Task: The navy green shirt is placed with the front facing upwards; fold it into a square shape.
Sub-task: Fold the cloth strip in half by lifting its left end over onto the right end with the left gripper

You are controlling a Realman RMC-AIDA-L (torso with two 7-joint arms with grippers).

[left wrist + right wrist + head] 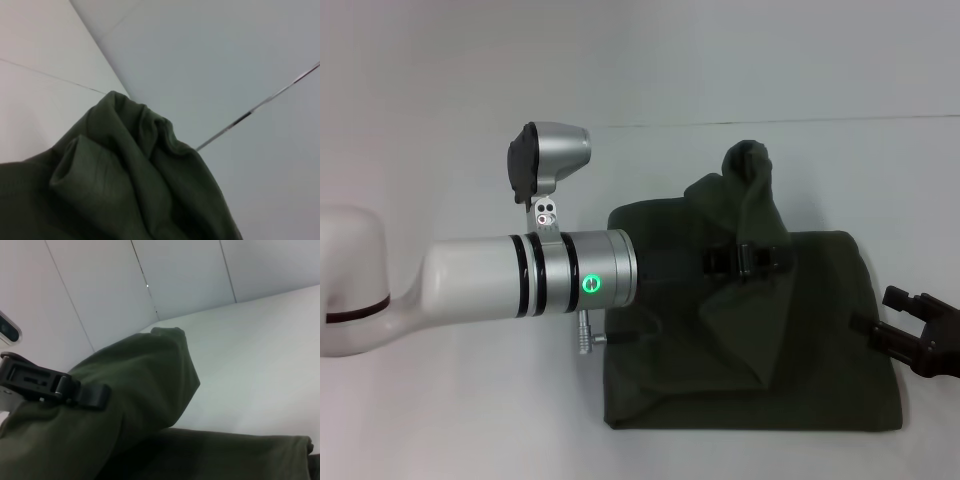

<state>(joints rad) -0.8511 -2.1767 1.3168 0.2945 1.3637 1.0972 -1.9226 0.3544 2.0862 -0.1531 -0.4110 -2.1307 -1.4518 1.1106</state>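
The navy green shirt [750, 380] lies partly folded as a dark olive rectangle on the white table. One flap of it is lifted into a tall peak [752, 170] above the middle. My left gripper [745, 260] reaches in from the left and is shut on that raised cloth. The right wrist view shows its black fingers [75, 390] clamped on the fold. In the left wrist view bunched shirt fabric [125, 170] appears. My right gripper [892, 312] sits at the shirt's right edge, low over the table, open, with nothing between its fingers.
The white table [450, 420] extends to the left and front of the shirt. A pale wall [640, 60] rises behind the table's far edge. My left forearm [520, 280] crosses the table's left half above the surface.
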